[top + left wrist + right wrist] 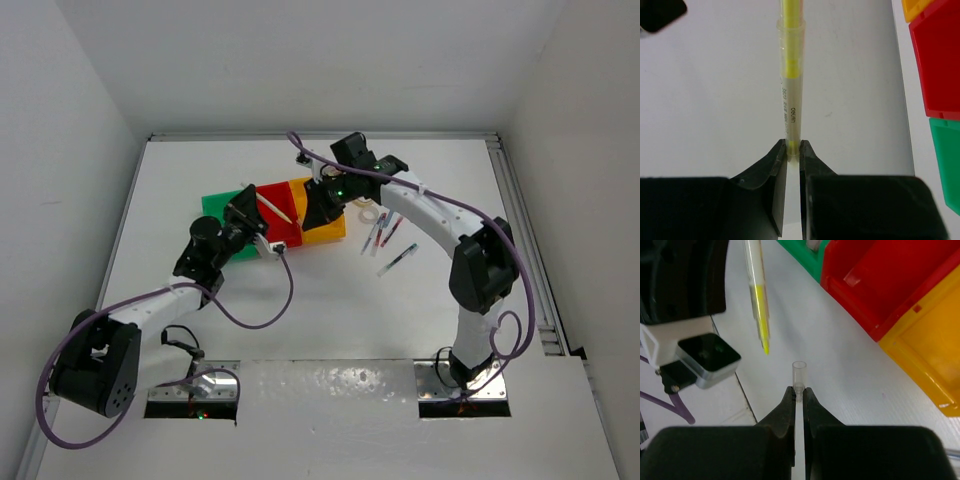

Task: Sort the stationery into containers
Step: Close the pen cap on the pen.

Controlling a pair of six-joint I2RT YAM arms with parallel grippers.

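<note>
**Q:** quick q, how far along is the sort rn?

**A:** Early imo. Start at your wrists. Your left gripper [793, 150] is clamped tight on the butt end of a yellow pen [791, 75], and the barrel sticks straight out past the fingers, right by the bins. Your right gripper [799, 392] is pinched on a small clear cap [799, 372]. The cap's open end faces the pen's bare tip. They're roughly lined up but not touching, w/ a small gap btw them.

**Q:** so nothing's binned?

**A:** Can't say for sure. Just past the grippers is the row: green bin [947, 160], red bin [940, 65], yellow bin [925, 345]. The parts of red + yellow that your right wrist cam catches show nothing inside. There's a pale smth at the green one's edge, too cropped to ID.

Further out on your right, at least four loose pens [398, 260] lie on the table [330, 320]. Beyond them are what look like tape rings [370, 212], near the yellow bin.

My guess at what's left:
- sort out the pen + cap
- bin that pen
- bin the other pens + the rings

Most of the job's ahead of you. No blocks in view afaict.
</note>
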